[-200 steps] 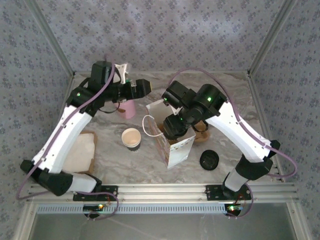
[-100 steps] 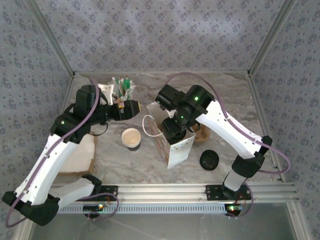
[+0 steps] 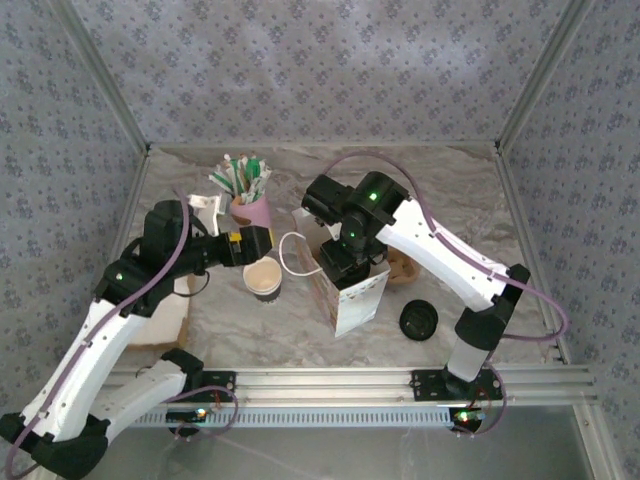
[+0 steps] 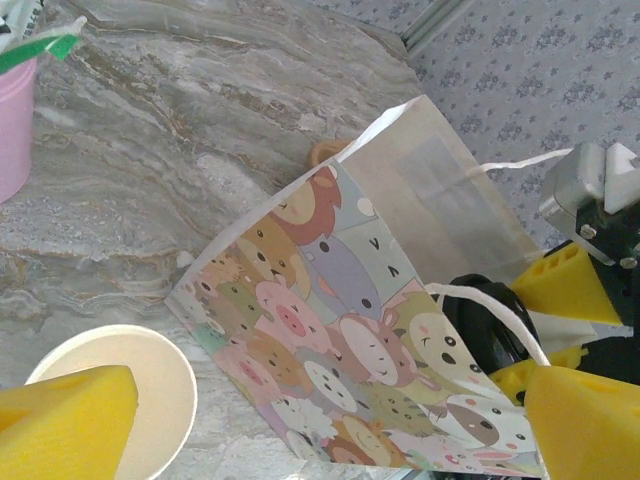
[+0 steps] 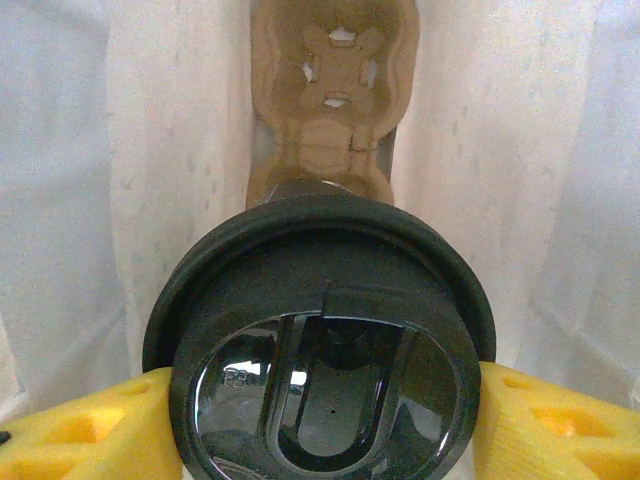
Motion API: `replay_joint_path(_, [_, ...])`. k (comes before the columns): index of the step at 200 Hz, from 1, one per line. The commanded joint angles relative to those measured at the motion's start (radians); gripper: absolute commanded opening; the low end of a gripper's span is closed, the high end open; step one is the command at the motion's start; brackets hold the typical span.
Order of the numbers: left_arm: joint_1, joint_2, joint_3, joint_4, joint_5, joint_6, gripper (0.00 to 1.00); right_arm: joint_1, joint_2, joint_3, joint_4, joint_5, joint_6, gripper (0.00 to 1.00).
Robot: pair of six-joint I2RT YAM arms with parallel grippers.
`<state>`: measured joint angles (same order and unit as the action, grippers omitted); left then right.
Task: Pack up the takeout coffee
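Inside the white paper bag [image 5: 80, 200] my right gripper [image 5: 325, 420] is shut on a takeout coffee cup with its black lid [image 5: 320, 350] on. A brown cup carrier [image 5: 335, 60] lies beyond the lid, between the bag's walls. From above, my right gripper [image 3: 345, 262] reaches into the cartoon-printed bag [image 3: 350, 300]. An open paper cup [image 3: 263, 277], cream inside, stands left of the bag. My left gripper [image 3: 262, 247] hovers just behind it, open. In the left wrist view one yellow finger [image 4: 60, 425] overlaps the cup [image 4: 150, 385].
A pink cup of straws and sticks [image 3: 250, 205] stands behind the open cup. A loose black lid [image 3: 418, 320] lies right of the bag. A brown carrier piece [image 3: 403, 265] sits by the bag's right side. White napkins [image 3: 160, 310] lie at the left.
My left arm has swung from behind the pink cup forward and down to the open paper cup. My right gripper has moved down a little, staying in the bag.
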<state>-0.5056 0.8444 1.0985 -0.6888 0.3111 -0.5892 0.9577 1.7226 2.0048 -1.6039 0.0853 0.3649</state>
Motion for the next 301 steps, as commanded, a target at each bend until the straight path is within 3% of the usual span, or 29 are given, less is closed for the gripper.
replay_joint_path(1, [-0.003, -0.030, -0.019, 0.059, 0.035, -0.018, 1.00, -0.010, 0.013, -0.012, -0.195, -0.004, -0.006, 0.67])
replay_joint_path(82, [-0.096, -0.042, -0.051, 0.158, 0.060, -0.044, 0.96, -0.023, 0.041, -0.025, -0.194, 0.000, -0.006, 0.67])
replay_joint_path(132, [-0.188, -0.009, -0.059, 0.210, 0.042, -0.061, 0.72, -0.022, 0.058, -0.030, -0.195, 0.007, 0.000, 0.67])
replay_joint_path(190, [-0.249, -0.002, -0.082, 0.235, 0.005, -0.072, 0.59, -0.025, 0.061, -0.070, -0.193, 0.006, 0.027, 0.67])
replay_joint_path(301, [-0.268, -0.007, -0.101, 0.226, -0.015, -0.076, 0.55, -0.027, 0.063, -0.148, -0.116, -0.028, 0.031, 0.67])
